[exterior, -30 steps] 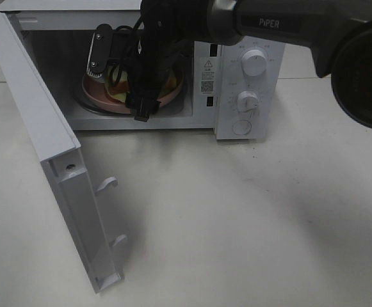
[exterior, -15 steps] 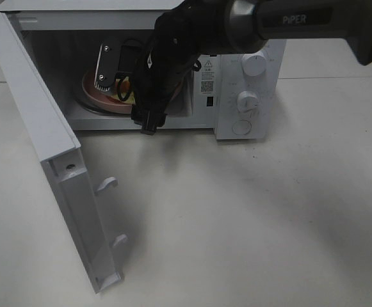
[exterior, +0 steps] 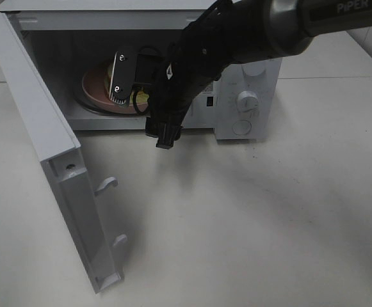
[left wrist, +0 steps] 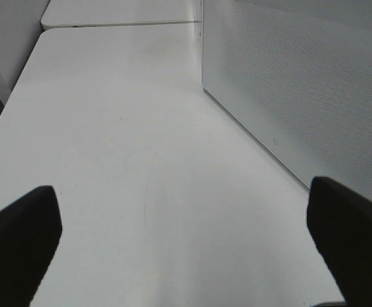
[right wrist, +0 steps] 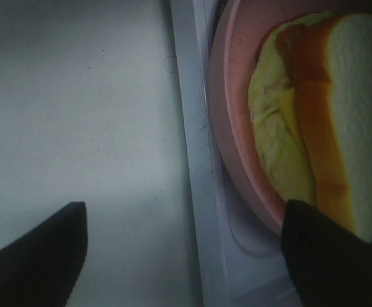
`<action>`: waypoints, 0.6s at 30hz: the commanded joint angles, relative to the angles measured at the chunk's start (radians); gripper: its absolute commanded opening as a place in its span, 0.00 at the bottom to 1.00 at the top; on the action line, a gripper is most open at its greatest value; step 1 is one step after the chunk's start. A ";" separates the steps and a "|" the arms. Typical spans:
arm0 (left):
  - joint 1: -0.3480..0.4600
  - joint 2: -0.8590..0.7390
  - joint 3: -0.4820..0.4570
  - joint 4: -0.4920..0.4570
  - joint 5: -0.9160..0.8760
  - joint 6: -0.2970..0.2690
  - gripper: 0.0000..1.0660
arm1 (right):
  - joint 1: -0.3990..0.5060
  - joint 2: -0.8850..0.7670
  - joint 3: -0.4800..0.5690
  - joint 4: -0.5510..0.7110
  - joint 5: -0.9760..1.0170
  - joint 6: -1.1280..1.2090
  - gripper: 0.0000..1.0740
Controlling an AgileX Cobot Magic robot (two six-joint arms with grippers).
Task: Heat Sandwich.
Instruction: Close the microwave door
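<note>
Right arm casing (exterior: 301,16): "PiPER" in pale letters, at the far right of the scene.
Microwave control panel (exterior: 262,86): print around the knobs, too small to read.

right tool (right wrist: 182,256): jaws spread wide, empty, angled down | left tool (left wrist: 186,243): jaws spread wide, empty

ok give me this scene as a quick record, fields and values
microwave: on the table, control knobs on its right panel
door: swung wide open
plate: pink, inside the cavity
sandwich: lying on the plate, not held
right fingers: open, empty, at the front edge of the cavity
left fingers: open, empty, over the table
</note>
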State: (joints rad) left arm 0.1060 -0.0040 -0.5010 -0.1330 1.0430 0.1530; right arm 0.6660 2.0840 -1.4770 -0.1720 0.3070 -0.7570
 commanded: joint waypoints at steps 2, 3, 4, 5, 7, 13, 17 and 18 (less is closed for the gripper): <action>-0.005 -0.026 0.002 -0.006 -0.010 -0.007 0.95 | 0.000 -0.086 0.074 -0.001 -0.016 0.006 0.77; -0.005 -0.026 0.002 -0.006 -0.010 -0.007 0.95 | 0.000 -0.103 0.089 -0.001 -0.016 0.009 0.77; -0.005 -0.026 0.002 -0.006 -0.010 -0.007 0.95 | 0.000 -0.116 0.106 -0.001 -0.016 0.011 0.77; -0.005 -0.026 0.002 -0.006 -0.010 -0.007 0.95 | 0.000 -0.116 0.106 -0.001 -0.016 0.011 0.77; -0.005 -0.026 0.002 -0.006 -0.010 -0.007 0.95 | 0.000 -0.163 0.154 -0.001 -0.015 0.041 0.76; -0.005 -0.026 0.002 -0.006 -0.010 -0.007 0.95 | 0.000 -0.266 0.276 -0.004 -0.009 0.103 0.75; -0.005 -0.026 0.002 -0.006 -0.010 -0.007 0.95 | 0.000 -0.344 0.358 -0.004 -0.004 0.149 0.74; -0.005 -0.026 0.002 -0.006 -0.010 -0.007 0.95 | 0.000 -0.386 0.400 -0.004 0.003 0.182 0.74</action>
State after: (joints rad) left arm 0.1060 -0.0040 -0.5010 -0.1330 1.0430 0.1530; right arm 0.6660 1.7570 -1.1230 -0.1730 0.2940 -0.6190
